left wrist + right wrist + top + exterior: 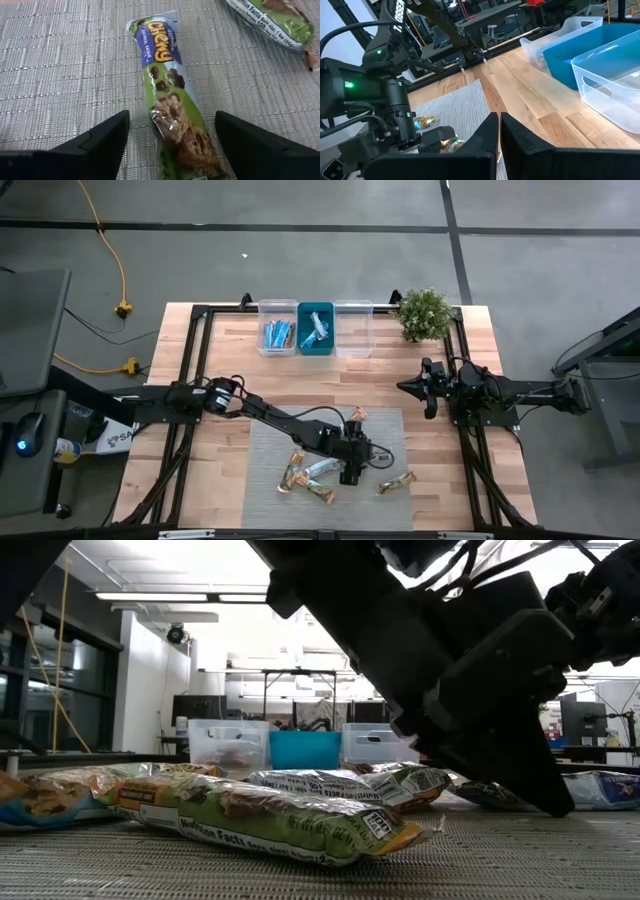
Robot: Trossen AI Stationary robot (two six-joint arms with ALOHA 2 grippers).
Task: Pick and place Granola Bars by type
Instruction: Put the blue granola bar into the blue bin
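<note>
Left wrist view, bar (170,105) lengthwise between fingers (100,137)

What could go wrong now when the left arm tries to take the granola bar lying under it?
The left pincer is open astride a green Chewy bar, which lies slightly slanted between the fingers; closing may pinch only the wrapper and twist it. A second bar lies close by and could be nudged.

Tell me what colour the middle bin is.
Teal; the middle bin shows best in the high view.
</note>
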